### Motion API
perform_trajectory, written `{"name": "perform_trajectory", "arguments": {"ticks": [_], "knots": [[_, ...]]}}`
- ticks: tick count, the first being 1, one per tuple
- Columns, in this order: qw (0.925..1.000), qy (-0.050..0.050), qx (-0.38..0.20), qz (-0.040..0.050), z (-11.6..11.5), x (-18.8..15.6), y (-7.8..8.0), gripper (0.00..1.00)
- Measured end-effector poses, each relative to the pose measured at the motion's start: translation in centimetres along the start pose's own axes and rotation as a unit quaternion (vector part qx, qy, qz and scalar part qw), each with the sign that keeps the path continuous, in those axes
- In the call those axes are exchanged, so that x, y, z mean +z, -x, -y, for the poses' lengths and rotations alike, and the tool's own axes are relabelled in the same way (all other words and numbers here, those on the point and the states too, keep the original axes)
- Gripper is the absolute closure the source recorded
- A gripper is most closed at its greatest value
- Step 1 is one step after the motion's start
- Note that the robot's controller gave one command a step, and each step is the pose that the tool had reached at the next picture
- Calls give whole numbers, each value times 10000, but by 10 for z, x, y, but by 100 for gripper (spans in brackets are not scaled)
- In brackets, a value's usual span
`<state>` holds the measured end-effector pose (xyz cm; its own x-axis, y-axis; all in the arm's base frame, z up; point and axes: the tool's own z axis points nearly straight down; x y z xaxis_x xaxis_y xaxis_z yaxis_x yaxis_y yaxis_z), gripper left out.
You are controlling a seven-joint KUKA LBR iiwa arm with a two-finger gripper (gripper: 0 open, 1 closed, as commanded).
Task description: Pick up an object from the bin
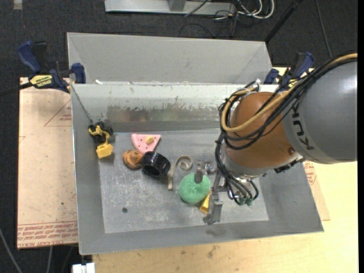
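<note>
Evidently set low for a grasp, the gripper (209, 193) stands near the floor of the bin (142, 209), its fingers (215, 210) apart. A green rounded lump (191, 190), front-middle, lies partly between them, unclamped. A small yellow piece (205, 205) sits beside the nearer finger, and a black ring (154, 164) lies farther left.

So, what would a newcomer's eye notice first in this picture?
First the big arm with its orange cover at the right, its gripper beside a bright green round thing near the front of the bin. Then a pink triangular piece and a black ring further left.
</note>
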<state>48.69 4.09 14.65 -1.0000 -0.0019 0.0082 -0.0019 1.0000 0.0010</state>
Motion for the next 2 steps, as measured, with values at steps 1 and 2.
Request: {"name": "perform_trajectory", "arguments": {"ticks": [1,2], "knots": [[10000,2,7,40,0,-4,2,0],[9997,8,246,84,-23,48,42,0]]}}
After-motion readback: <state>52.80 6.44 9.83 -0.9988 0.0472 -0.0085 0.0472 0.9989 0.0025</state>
